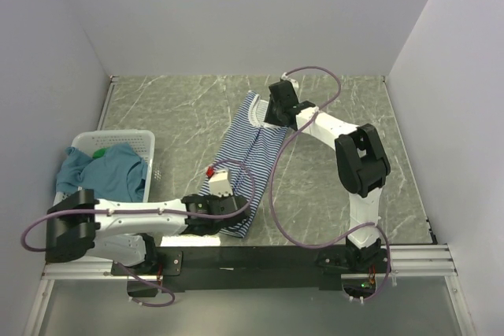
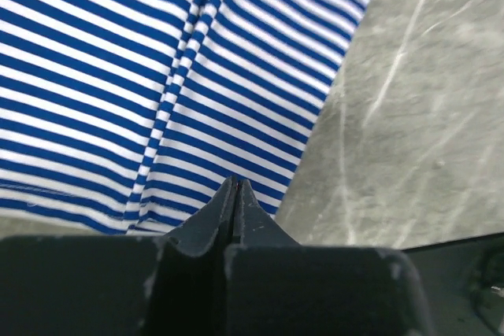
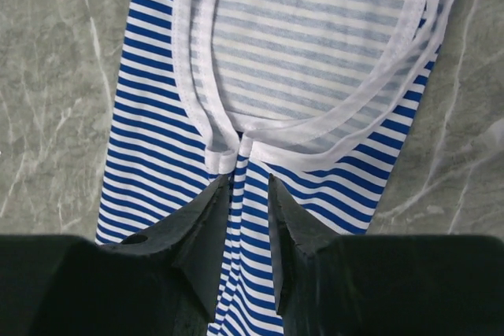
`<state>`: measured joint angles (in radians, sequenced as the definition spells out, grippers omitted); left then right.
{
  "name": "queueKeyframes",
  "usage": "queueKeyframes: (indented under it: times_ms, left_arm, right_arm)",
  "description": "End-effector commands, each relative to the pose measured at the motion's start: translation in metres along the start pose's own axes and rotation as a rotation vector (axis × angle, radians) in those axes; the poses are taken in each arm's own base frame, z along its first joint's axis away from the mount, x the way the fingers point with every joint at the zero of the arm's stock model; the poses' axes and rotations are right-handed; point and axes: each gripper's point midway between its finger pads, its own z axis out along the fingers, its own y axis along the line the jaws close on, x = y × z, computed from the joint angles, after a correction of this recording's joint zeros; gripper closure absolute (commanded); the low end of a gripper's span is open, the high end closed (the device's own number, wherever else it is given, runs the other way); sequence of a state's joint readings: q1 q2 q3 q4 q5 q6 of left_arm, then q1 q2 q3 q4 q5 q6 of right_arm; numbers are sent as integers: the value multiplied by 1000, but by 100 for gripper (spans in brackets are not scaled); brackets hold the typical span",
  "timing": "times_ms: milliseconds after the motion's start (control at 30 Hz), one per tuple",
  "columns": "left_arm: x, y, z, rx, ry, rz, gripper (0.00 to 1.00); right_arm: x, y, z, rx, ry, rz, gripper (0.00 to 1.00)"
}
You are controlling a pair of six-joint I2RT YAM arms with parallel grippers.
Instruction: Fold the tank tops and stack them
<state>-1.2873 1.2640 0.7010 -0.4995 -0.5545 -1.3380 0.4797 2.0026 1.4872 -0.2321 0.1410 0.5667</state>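
The navy-and-white striped tank top lies on the marble table, folded lengthwise, neckline at the far end. My right gripper sits over its neckline end, jaws a little apart astride a raised crease just below the white-trimmed neck. My left gripper is at the near hem, jaws pressed together over the striped fabric; I see no cloth between the tips. The teal-blue tank top is bunched in the basket, with a bit of the bright green top showing behind it.
The white mesh basket stands at the left by the wall. White walls close in the left, back and right sides. A black mounting rail runs along the near edge. Bare marble lies right of the striped top.
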Motion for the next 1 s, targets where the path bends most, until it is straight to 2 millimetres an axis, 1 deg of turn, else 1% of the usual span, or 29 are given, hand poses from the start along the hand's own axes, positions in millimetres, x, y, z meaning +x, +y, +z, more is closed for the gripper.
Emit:
queueKeyframes:
  times_ms: [0, 33, 133, 200, 267, 300, 333, 367, 433, 467, 500, 533, 600, 633, 667, 733, 800, 867, 900, 933, 967]
  left_arm:
    - [15, -1, 13, 6, 43, 48, 99]
    - [23, 4, 19, -13, 63, 59, 99]
    - [36, 14, 28, -43, 95, 62, 99]
    - [44, 19, 30, -52, 117, 54, 99]
    - [51, 23, 31, -52, 136, 46, 99]
    - [53, 25, 31, -54, 141, 45, 99]
    - [55, 28, 31, -60, 145, 41, 100]
    - [58, 30, 30, -61, 153, 49, 99]
    - [63, 31, 29, -64, 164, 53, 99]
    - [66, 32, 27, -66, 169, 58, 99]
    - [68, 31, 26, -63, 174, 61, 99]
    - [71, 28, 25, -57, 180, 69, 99]
    - [77, 28, 24, -60, 194, 81, 99]
    - [80, 24, 22, -51, 199, 87, 99]
    - [81, 23, 21, -49, 203, 91, 99]
    - [85, 19, 21, -46, 212, 95, 99]
    - [90, 16, 19, -39, 220, 105, 100]
    - [91, 14, 19, -36, 222, 105, 99]
    - [91, 13, 19, -38, 221, 106, 99]
    - [90, 14, 19, -43, 217, 106, 99]
    - [89, 14, 19, -44, 216, 108, 99]
  right_arm:
    - [11, -13, 8, 56, 8, 11, 68]
    - [13, -15, 9, 65, 12, 12, 72]
    - [18, -23, 10, 93, 16, 10, 76]
    - [23, -28, 13, 106, 23, 7, 77]
    - [22, -25, 17, 105, 30, -4, 78]
    - [29, -29, 23, 122, 51, -13, 79]
    - [25, -26, 26, 120, 45, -19, 79]
    - [25, -27, 30, 127, 49, -23, 79]
    - [32, -30, 40, 140, 74, -36, 79]
    - [26, -25, 42, 133, 65, -32, 79]
    - [32, -28, 49, 144, 83, -38, 79]
    - [26, -23, 50, 135, 73, -38, 79]
    - [27, -25, 56, 147, 81, -43, 80]
    - [21, -21, 57, 141, 70, -42, 79]
    - [21, -22, 59, 147, 75, -46, 80]
    - [14, -18, 61, 141, 59, -53, 79]
    - [12, -16, 64, 124, 58, -60, 78]
    - [5, -12, 62, 105, 44, -66, 78]
    - [0, -9, 60, 91, 31, -74, 78]
    - [2, -11, 57, 88, 27, -77, 77]
    - [-4, -9, 53, 76, 7, -76, 75]
